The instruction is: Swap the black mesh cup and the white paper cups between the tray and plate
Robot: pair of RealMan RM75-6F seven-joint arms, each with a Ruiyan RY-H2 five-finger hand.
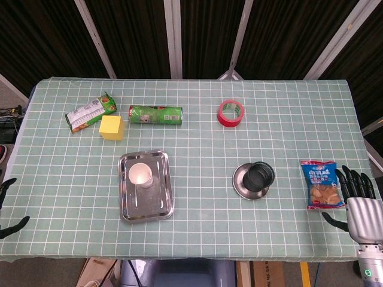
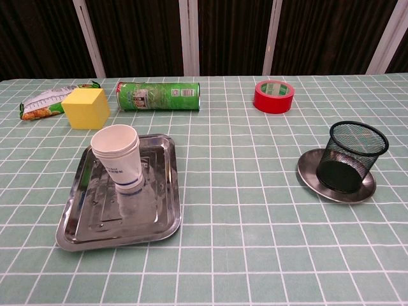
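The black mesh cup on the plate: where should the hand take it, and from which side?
Grip the black mesh cup around its upper wall from the robot's right side, where the right hand waits; it stands upright on the plate, mouth open.

My head camera looks down from high on the whole table (image 1: 197, 239), while my chest camera looks low and closer across it, and both share the tray (image 1: 127, 206) and the plate (image 1: 239, 185).

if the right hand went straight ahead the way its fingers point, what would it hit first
Probably nothing: the right hand points up the table's right edge, just right of the blue snack bag, though it might graze it; depth is unclear.
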